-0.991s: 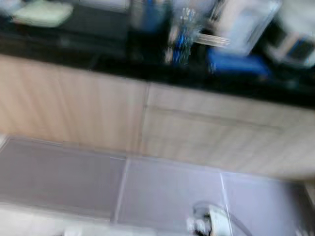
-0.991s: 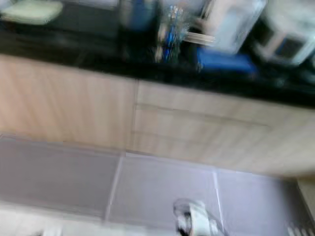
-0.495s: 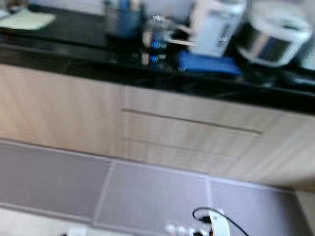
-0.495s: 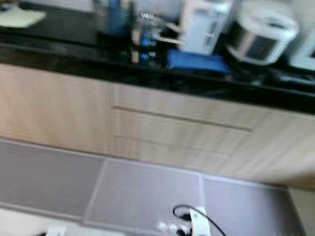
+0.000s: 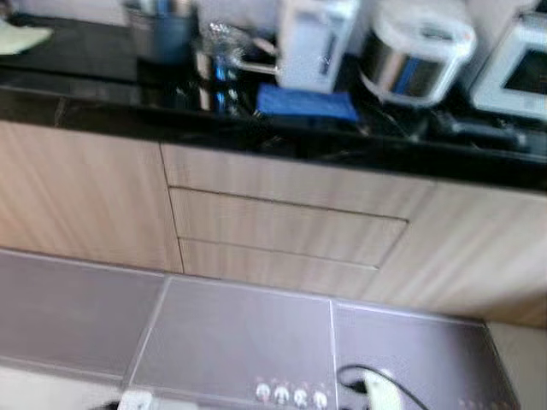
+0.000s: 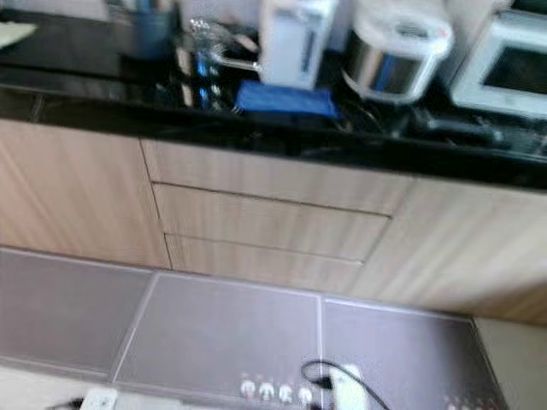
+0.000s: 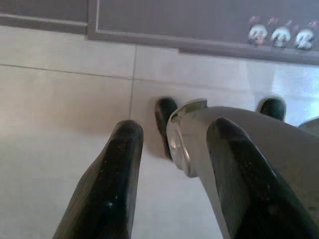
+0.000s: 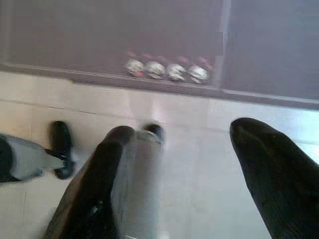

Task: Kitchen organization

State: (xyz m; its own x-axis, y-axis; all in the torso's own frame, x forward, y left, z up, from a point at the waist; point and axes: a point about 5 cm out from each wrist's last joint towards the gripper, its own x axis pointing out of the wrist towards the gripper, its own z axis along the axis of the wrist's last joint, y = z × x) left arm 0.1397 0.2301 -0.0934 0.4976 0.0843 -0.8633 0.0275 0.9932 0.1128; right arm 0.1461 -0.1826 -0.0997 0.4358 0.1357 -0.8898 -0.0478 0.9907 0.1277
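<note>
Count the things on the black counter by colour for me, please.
White: 3 — kettle, rice cooker, microwave
Blue: 1 — folded cloth
Silver: 1 — pot
Dark: 1 — utensil holder
Pale green: 1 — cloth
Total: 7

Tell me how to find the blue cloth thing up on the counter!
Look at the long black countertop above the pale wooden drawers. Near its middle stands a tall white water boiler, with a round silver rice cooker beside it. The blue cloth lies flat just in front of the boiler, the only flat, bright blue thing there.
</note>
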